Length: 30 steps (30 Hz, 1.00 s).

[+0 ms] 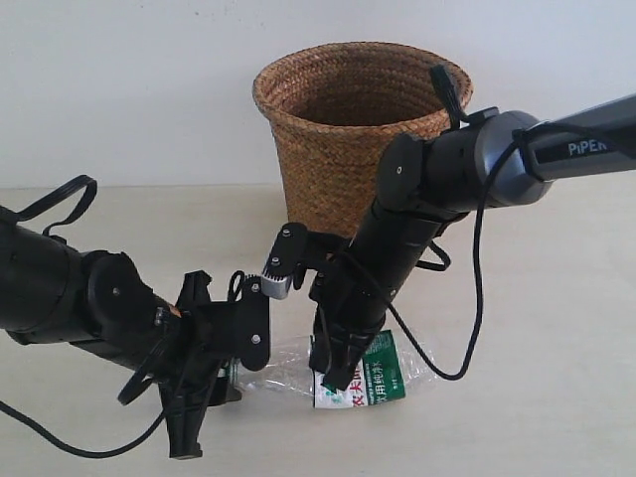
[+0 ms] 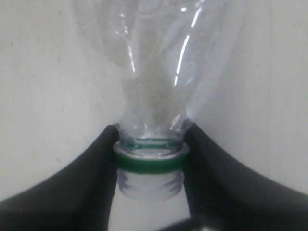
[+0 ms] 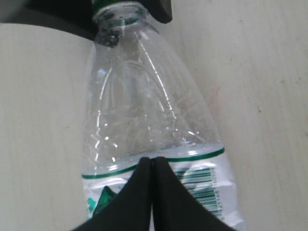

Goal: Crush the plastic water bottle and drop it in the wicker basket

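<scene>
We see the basket (image 1: 328,169) upright far back; the bottle (image 1: 383,370) lies before it, neck clamped by our left gripper (image 2: 150,149), right gripper (image 3: 152,164) fingers together against its label (image 3: 204,185)

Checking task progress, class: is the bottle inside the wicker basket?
No, the plastic water bottle lies on the table, outside the wicker basket.

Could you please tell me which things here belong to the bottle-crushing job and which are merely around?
Job: plastic water bottle, wicker basket, left tool clamping the bottle's neck, right tool at its label.
Merely around: table, wall behind.
</scene>
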Tool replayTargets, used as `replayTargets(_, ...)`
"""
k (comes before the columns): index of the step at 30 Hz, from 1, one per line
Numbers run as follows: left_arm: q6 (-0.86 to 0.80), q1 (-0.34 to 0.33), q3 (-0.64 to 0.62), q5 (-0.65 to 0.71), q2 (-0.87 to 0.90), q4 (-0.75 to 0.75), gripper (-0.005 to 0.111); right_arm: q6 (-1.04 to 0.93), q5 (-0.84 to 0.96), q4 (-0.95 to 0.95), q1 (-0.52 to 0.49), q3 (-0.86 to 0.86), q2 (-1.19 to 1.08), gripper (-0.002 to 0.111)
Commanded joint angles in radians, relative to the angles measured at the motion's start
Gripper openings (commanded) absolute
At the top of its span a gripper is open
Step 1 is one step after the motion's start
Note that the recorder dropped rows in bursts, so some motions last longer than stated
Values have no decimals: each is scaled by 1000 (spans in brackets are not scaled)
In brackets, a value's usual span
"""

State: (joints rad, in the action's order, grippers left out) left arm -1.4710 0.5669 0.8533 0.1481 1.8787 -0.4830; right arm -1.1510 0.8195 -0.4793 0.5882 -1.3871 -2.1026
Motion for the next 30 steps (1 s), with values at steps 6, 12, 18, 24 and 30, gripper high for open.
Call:
replayTargets(6, 0, 13, 4, 12, -17, -7, 4, 55, 78, 39, 10, -10, -147, 0)
replayTargets(12, 0, 13, 4, 21, -17, -7, 4, 162, 159, 45, 10, -107, -224, 0)
replayTargets(18, 0, 13, 4, 21, -17, -7, 4, 233, 182, 50, 10, -125, -246, 0)
replayTargets(24, 0, 13, 4, 23, -17, -7, 4, 248, 178, 47, 10, -127, -222, 0)
replayTargets(30, 0, 13, 4, 23, -17, -7, 4, 355, 179, 94, 10, -130, -223, 0)
